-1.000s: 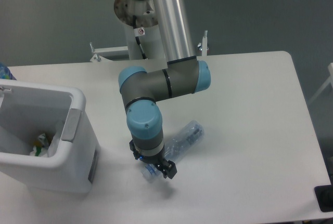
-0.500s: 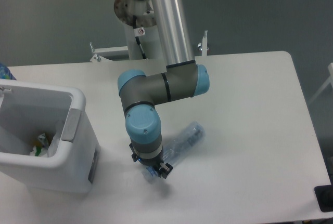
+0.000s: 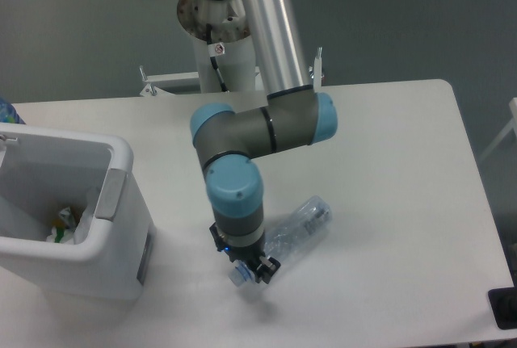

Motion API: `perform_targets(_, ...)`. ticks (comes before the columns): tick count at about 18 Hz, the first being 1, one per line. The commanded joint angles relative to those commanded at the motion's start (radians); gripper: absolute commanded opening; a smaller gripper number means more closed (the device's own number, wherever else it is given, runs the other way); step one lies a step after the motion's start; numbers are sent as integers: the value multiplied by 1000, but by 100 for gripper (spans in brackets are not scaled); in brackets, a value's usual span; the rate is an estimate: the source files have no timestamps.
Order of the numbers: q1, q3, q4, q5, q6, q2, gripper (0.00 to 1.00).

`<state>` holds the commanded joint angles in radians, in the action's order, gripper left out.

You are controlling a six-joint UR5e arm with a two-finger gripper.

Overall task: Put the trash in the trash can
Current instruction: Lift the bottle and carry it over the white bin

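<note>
The clear plastic bottle [image 3: 300,225] lies slanted near the table's front middle, its bluish cap end under my wrist. My gripper [image 3: 249,270] points down and is shut on the bottle near that cap end. The trash can [image 3: 121,158], a white bin with a grey side panel, stands at the front left, a short way left of the gripper. Inside it, low in the right part, the white carton with green print [image 3: 63,224] rests among pale scraps. The fingertips are partly hidden by the wrist.
The white table [image 3: 388,154] reaches to the right. The arm's base and metal mount [image 3: 216,49] stand behind the table's back edge. A black object [image 3: 504,308] sits at the front right corner, and a blue thing [image 3: 4,111] shows at the left edge.
The fingers have shut on the bottle's cap end. Gripper and bottle have shifted together a little to the right and toward the front edge.
</note>
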<state>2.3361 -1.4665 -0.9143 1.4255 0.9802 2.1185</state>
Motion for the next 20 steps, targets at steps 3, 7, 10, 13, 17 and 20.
perform_targets(3, 37, 20, 0, -92, -14, -14, 28)
perform_targets(7, 91, 34, -2, -267, -86, -48, 28)
perform_targets(10, 123, 51, 0, -442, -179, -66, 28)
perform_targets(13, 138, 75, 0, -563, -282, -86, 28)
perform_targets(17, 158, 86, 3, -713, -379, -136, 28)
perform_targets(20, 160, 98, 6, -775, -423, -176, 28)
